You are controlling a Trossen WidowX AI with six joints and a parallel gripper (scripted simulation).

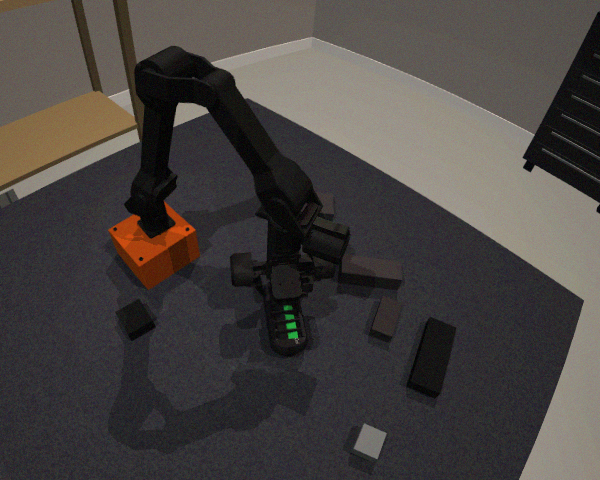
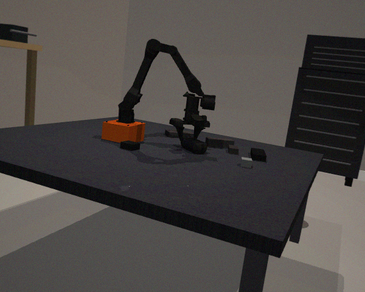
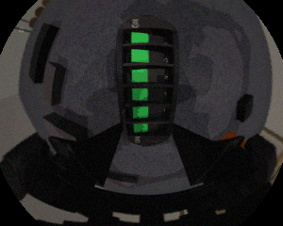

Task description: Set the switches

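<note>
The dark grey controller unit point(image 1: 282, 347) point(image 2: 193, 146) point(image 3: 156, 75) lies on the bench with its switches up. All six rocker switches show in the wrist view, in a row, with green ends on the left and dark ends on the right; which ends are pressed down is hard to tell. My gripper point(image 2: 188, 140) point(image 3: 147, 126) points down and is shut on the unit, with one finger on each long side near the end towards the bottom of the wrist view. The hand hides that end in the top view. The underside label is hidden.
Brown blocks point(image 1: 371, 269) point(image 1: 386, 317) and a long black block point(image 1: 432, 356) point(image 2: 258, 154) lie to the right of the unit. A pale block point(image 1: 370, 441) point(image 2: 246, 162) lies nearer the camera. A small black block point(image 1: 135, 318) point(image 2: 129, 145) lies by the orange arm base point(image 1: 158, 263) point(image 2: 116, 132).
</note>
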